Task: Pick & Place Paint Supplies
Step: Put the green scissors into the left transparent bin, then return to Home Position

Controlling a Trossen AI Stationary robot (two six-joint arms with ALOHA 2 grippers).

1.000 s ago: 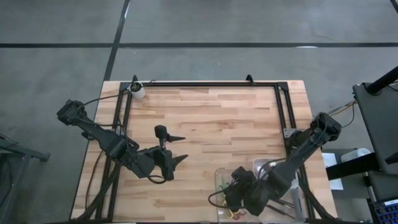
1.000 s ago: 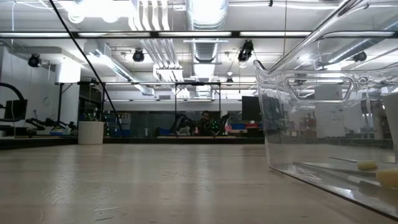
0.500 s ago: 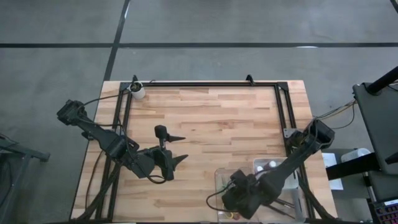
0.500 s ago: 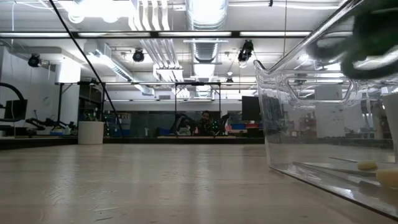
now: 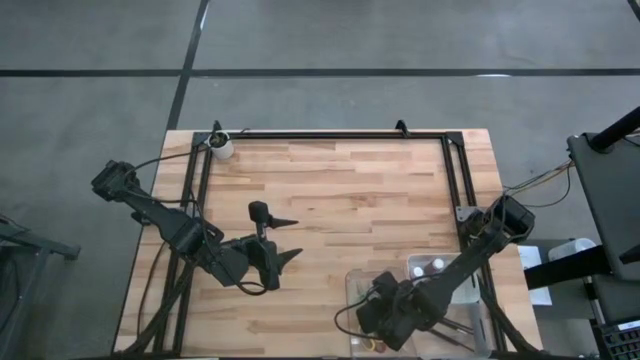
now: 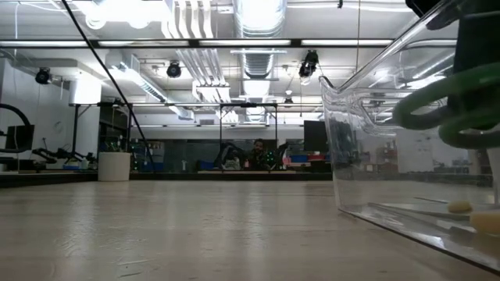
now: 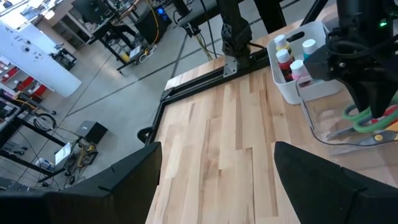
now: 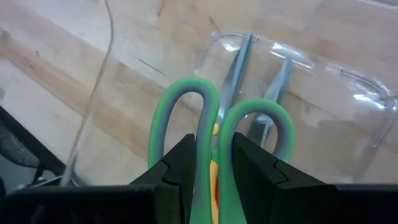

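My right gripper [image 5: 378,318] is shut on green-handled scissors [image 8: 217,118] inside the clear tray [image 5: 352,282]. In the low view the green loops [image 6: 441,109] hang above the tray floor under the dark gripper [image 6: 476,39]. A yellow handle [image 8: 214,167] shows under the green scissors, and a red one [image 7: 387,122] lies in the tray. Paint bottles [image 7: 291,55] stand in a white bin [image 5: 435,268] by the tray. Thin brushes [image 5: 465,326] lie near the tray's right side. My left gripper [image 5: 298,237] waits open over the table's left half. My right gripper pinches the green scissors between its two fingers [image 8: 180,163] where the two handle loops meet [image 8: 210,134]. The loops [image 8: 239,59] point away from the fingers, down into the tray. Where the green scissors' blade tips are, I cannot tell.
A small white cup [image 5: 222,147] stands at the far left corner, also seen in the low view [image 6: 114,165]. A black frame [image 5: 330,134] runs along the far and side edges. Bare wood lies between the two arms [image 5: 360,200].
My right gripper has come down into the clear tray and shifted slightly toward the table's near-left, carrying the green scissors; the green loops, out of the low view a second ago, now hang inside the tray wall.
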